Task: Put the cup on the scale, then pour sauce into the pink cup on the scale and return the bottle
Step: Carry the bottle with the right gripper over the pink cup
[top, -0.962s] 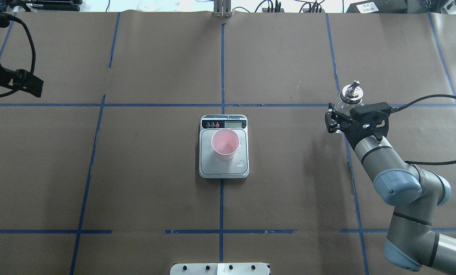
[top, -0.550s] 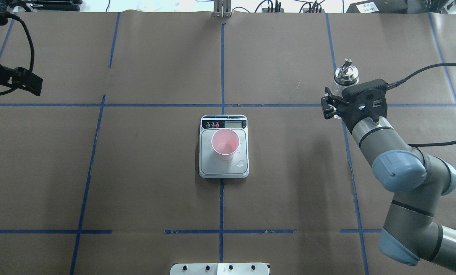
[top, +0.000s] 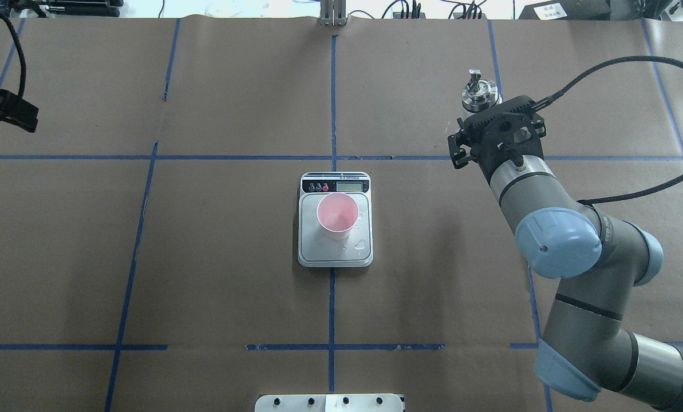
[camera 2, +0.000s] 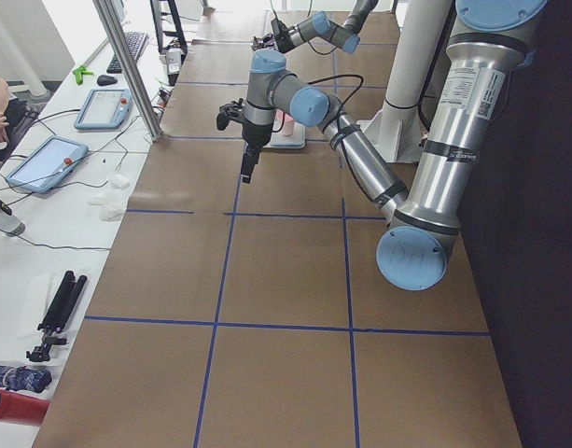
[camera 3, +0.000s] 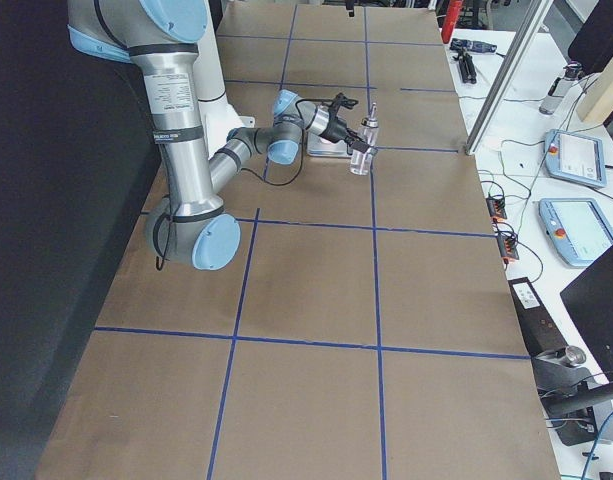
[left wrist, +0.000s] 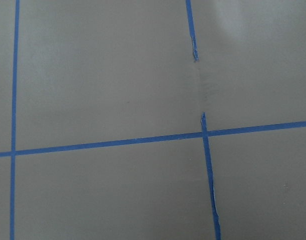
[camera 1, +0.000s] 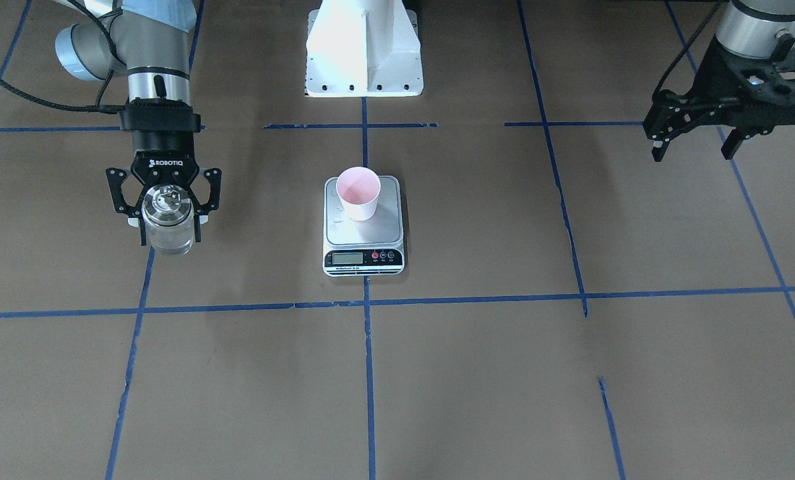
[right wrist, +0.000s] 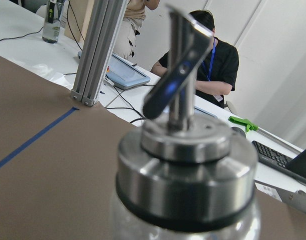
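The glass bottle (camera 1: 168, 232) was clamped upright between the jaws of the right gripper (camera 1: 166, 225); those of the left gripper (camera 1: 692, 153) were parted.

Overhead, front-facing cameras looking down from opposite sides, sharing scale (top: 324, 253) mid-frame. Side cameras looking along counter (camera 2: 286, 271). Right wrist camera sitting close behind bottle (right wrist: 185, 190); left one facing counter.
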Robot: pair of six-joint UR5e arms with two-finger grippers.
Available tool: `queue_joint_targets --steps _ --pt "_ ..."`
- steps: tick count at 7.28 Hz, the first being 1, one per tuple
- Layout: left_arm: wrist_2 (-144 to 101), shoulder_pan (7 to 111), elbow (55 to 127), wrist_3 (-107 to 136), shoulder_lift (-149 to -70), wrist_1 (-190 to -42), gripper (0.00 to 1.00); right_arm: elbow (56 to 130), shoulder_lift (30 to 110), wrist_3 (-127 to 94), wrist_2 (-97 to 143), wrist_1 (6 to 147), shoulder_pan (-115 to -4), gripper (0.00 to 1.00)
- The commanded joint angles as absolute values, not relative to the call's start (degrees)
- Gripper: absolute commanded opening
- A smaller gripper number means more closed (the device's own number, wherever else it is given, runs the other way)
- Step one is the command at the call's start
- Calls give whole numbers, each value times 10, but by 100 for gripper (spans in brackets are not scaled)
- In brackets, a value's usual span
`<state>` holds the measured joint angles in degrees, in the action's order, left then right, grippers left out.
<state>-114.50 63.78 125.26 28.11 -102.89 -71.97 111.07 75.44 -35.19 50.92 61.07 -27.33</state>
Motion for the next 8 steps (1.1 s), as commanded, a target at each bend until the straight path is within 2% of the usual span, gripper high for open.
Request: queue_joint_targets --steps 1,2,4,6,8 --pt "-1146 711 1247 135 -994 -722 100 1106 730 -264 463 616 -252 0" --pt "-1180 771 1210 34 -984 -724 100 1100 719 -241 461 616 -232 0" --pt "-1205 873 1089 -194 -983 -756 100 1076 706 -159 393 619 -200 0" --pt "-1207 920 959 -254 -977 -889 100 1059 696 -156 336 649 -171 0" --pt "-1207 919 938 -237 -976 -916 100 1035 694 -90 259 659 -140 0"
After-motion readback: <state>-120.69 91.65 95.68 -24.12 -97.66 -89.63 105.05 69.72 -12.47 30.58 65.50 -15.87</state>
